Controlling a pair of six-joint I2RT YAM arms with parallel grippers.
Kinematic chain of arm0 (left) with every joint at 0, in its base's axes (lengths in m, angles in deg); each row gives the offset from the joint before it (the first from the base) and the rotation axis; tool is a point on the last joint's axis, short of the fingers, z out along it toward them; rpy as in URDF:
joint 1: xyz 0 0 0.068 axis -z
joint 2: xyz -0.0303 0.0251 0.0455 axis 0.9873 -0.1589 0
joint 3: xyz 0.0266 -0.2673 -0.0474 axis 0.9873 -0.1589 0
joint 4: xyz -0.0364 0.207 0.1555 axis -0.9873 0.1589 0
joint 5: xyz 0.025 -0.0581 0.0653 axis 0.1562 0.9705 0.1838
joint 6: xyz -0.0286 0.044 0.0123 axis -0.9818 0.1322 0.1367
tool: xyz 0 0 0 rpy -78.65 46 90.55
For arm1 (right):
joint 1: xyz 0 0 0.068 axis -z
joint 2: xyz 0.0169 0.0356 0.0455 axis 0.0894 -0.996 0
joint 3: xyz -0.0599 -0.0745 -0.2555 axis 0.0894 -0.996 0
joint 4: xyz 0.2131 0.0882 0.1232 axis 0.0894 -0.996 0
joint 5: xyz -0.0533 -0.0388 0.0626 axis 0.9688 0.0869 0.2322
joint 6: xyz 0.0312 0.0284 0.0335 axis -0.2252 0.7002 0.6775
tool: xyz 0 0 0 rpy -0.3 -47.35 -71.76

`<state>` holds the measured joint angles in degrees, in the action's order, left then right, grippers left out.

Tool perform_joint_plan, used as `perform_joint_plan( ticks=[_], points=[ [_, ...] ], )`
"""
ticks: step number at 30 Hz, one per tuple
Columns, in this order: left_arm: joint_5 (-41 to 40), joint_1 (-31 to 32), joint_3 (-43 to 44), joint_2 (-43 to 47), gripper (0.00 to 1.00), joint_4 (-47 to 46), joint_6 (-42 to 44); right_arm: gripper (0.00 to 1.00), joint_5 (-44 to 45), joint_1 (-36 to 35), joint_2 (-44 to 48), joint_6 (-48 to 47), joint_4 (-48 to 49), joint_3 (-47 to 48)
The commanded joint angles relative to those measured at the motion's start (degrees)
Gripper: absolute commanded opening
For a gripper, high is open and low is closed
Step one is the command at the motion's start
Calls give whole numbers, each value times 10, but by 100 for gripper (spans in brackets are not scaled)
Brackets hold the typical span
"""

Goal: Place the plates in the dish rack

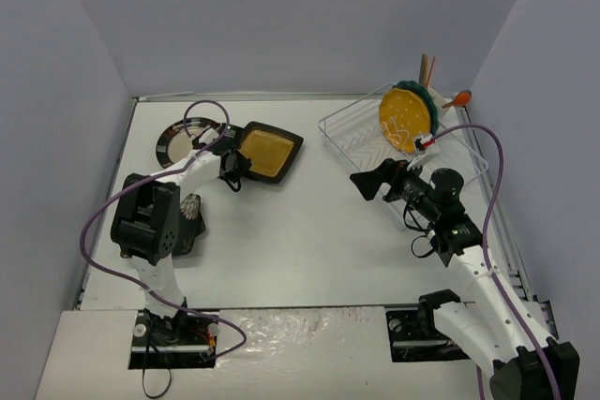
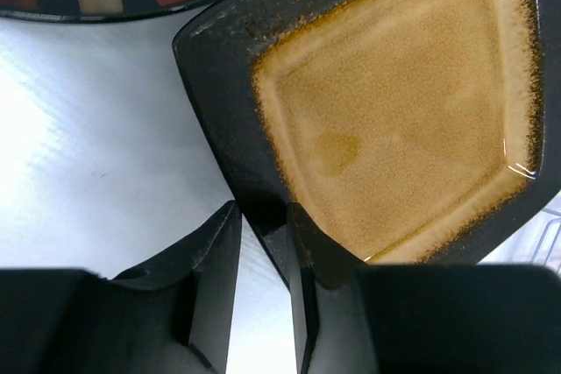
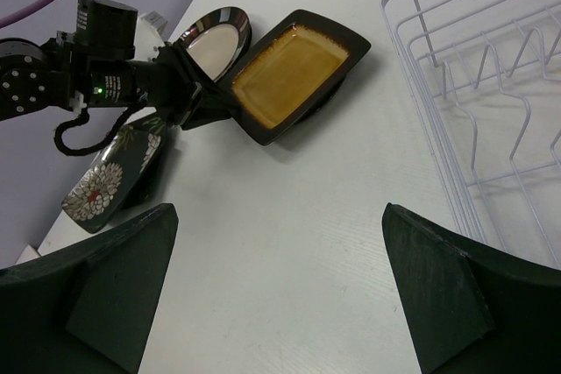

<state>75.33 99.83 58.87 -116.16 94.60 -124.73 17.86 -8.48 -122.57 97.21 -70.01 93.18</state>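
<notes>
Top external view: the black square plate (image 1: 270, 153) with the amber centre is seen at about 10 o'clock on the table (image 1: 300, 250), and the left gripper (image 1: 236, 164) is set against its 8 o'clock edge. In the left wrist view the fingers (image 2: 215, 278) are drawn close together and the plate's dark rim is pinched between them. In the right wrist view the gripped edge is seen raised off the table. The round striped plate (image 1: 178, 142) lies just beside the square plate, at its 9 o'clock side. The black floral plate (image 1: 192, 208) is partly hidden under the left arm, at 7 o'clock from the square plate. The dish rack (image 1: 347, 138) is placed at about 2 o'clock on the table, and a round orange-faced plate (image 1: 405, 115) and a teal plate behind it are stood upright in it. The right gripper (image 1: 361, 183) is held at the rack's 7 o'clock corner, its jaws spread wide apart over bare table.
</notes>
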Motion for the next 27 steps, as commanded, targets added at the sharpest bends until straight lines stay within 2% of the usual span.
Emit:
perform_joint_plan(
  ticks=[1,13,18,21,23,25,27],
  points=[
    [-12,-3,0,71,0,19,20,100,-7,-4,4,-5,37,5],
    [2,-10,-68,112,2,-18,12,100,-15,-5,4,-1,37,4],
    [16,-12,-86,126,29,-99,20,100,-20,-5,7,0,32,3],
    [13,-14,-93,129,52,-134,21,100,-23,-5,11,0,30,3],
    [15,-16,-92,124,62,-143,16,100,-23,-5,13,0,27,3],
    [18,-17,-83,113,69,-143,16,100,-23,-5,14,0,25,4],
    [24,-21,-76,103,71,-140,16,100,-23,-5,16,0,24,4]
  ],
)
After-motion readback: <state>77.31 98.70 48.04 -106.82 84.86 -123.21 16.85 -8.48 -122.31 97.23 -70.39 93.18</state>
